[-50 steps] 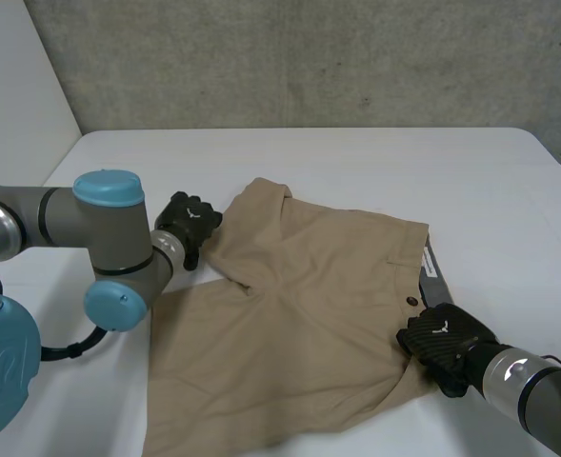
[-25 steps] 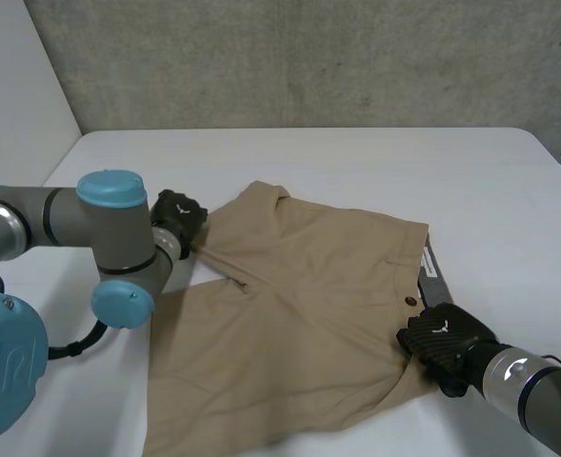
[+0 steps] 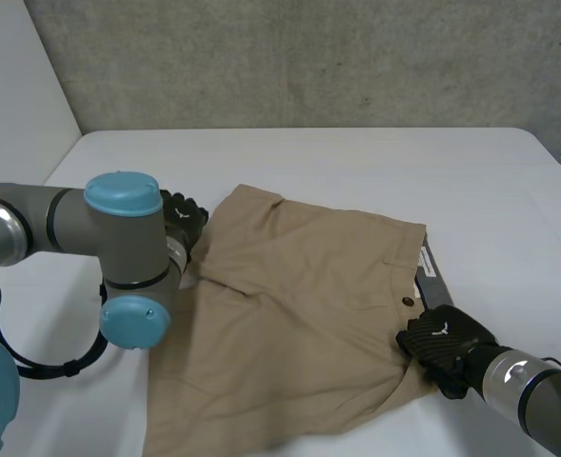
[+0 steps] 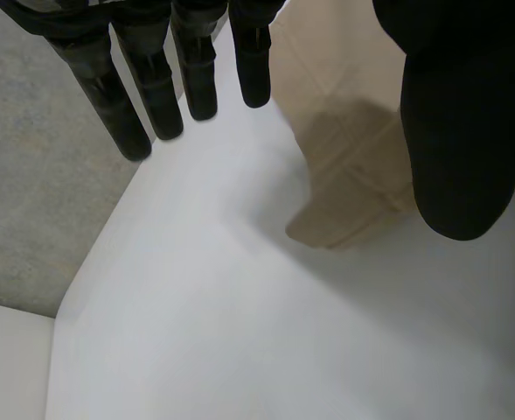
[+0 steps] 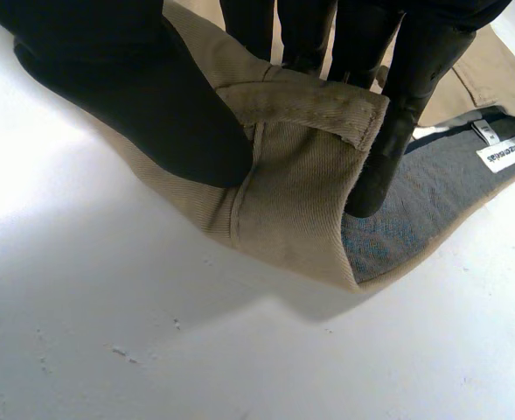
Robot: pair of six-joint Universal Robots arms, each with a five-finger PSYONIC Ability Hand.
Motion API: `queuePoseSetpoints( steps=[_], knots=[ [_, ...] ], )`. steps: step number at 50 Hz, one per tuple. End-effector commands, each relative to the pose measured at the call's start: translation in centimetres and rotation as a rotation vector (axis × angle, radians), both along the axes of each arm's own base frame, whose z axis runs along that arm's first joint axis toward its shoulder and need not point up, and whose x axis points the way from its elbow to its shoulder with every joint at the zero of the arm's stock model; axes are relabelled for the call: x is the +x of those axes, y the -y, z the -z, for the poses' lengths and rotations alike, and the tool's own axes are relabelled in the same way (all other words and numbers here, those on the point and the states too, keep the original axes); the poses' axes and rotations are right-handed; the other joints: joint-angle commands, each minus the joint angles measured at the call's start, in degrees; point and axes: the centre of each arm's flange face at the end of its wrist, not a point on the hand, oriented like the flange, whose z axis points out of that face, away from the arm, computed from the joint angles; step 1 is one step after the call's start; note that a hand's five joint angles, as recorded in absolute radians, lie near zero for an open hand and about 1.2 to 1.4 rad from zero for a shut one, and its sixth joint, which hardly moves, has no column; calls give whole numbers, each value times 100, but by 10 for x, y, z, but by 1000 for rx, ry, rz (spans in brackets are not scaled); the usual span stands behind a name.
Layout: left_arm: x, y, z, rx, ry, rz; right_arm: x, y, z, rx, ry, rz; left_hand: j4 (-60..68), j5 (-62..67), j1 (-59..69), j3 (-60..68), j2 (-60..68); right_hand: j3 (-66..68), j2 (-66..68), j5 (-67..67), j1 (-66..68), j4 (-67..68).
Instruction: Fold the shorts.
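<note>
Right hand (image 5: 135, 96) pinches the shorts (image 3: 299, 314) at the waistband between thumb and fingers (image 5: 410, 70); left hand (image 4: 467, 131) is spread wide, holding nothing, so lifting now could drag them askew

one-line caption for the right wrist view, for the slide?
Right hand pinches the waistband edge of the tan shorts between thumb and fingers on the white table.

I read the shorts (image 3: 299, 314) as tan woven cloth, matt, with fine twill ribs. Their waistband lining (image 5: 414, 210) is grey, flatter cloth. Table (image 3: 356, 162): white, smooth, faint sheen. Right hand (image 3: 442, 345): matt black. Wall (image 3: 309, 57), upper frame: rough grey concrete. Arm cap (image 3: 123, 193): smooth light-blue, plastic-looking.
</note>
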Motion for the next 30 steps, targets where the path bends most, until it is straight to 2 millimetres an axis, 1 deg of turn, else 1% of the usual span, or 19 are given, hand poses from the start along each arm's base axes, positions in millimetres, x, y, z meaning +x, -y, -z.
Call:
queuePoseSetpoints(
  steps=[1,2,4,5,8,9,12,13,16,17,20,23,30],
  knots=[
    [8,-7,-33,-37,-73,-22,1,2,-2,-8,6,2,6,16,85,-69,-25,1226,1237,1130,2337,1162],
    [14,-14,-40,-29,-110,-34,1,2,-3,-9,11,6,89,99,169,14,58,1226,1237,1130,2337,1162],
    [17,-22,-47,-17,-155,-44,1,5,-5,2,43,35,240,251,320,165,210,1226,1237,1130,2337,1162],
    [22,-35,-56,0,-212,-53,2,7,-6,6,60,48,374,385,454,299,344,1226,1237,1130,2337,1162],
    [26,-54,-66,27,-278,-61,3,14,-11,31,133,112,543,553,623,468,513,1226,1237,1130,2337,1162],
    [29,-70,-69,64,-308,-59,3,16,-12,37,151,126,711,721,790,635,680,1226,1237,1130,2337,1162],
    [32,-100,-74,138,-332,-42,4,21,-16,56,210,171,780,790,859,704,749,1226,1237,1130,2337,1162],
    [35,-118,-74,196,-334,-31,4,22,-17,58,222,180,780,790,859,704,749,1226,1237,1130,2337,1162],
    [41,-141,-73,277,-339,-25,5,27,-19,56,264,207,780,790,859,704,749,1226,1237,1130,2337,1162],
    [46,-153,-69,331,-334,-31,5,28,-20,53,271,212,780,790,859,704,749,1226,1237,1130,2337,1162],
    [55,-172,-66,391,-344,-33,5,32,-20,39,295,228,780,790,859,704,749,1226,1237,1130,2337,1162],
    [61,-184,-61,425,-344,-32,5,33,-20,33,304,235,730,740,809,654,699,1226,1237,1130,2337,1162],
    [69,-205,-46,488,-308,-25,5,32,-19,36,303,234,679,689,758,604,648,1226,1237,1130,2337,1162]
  ],
)
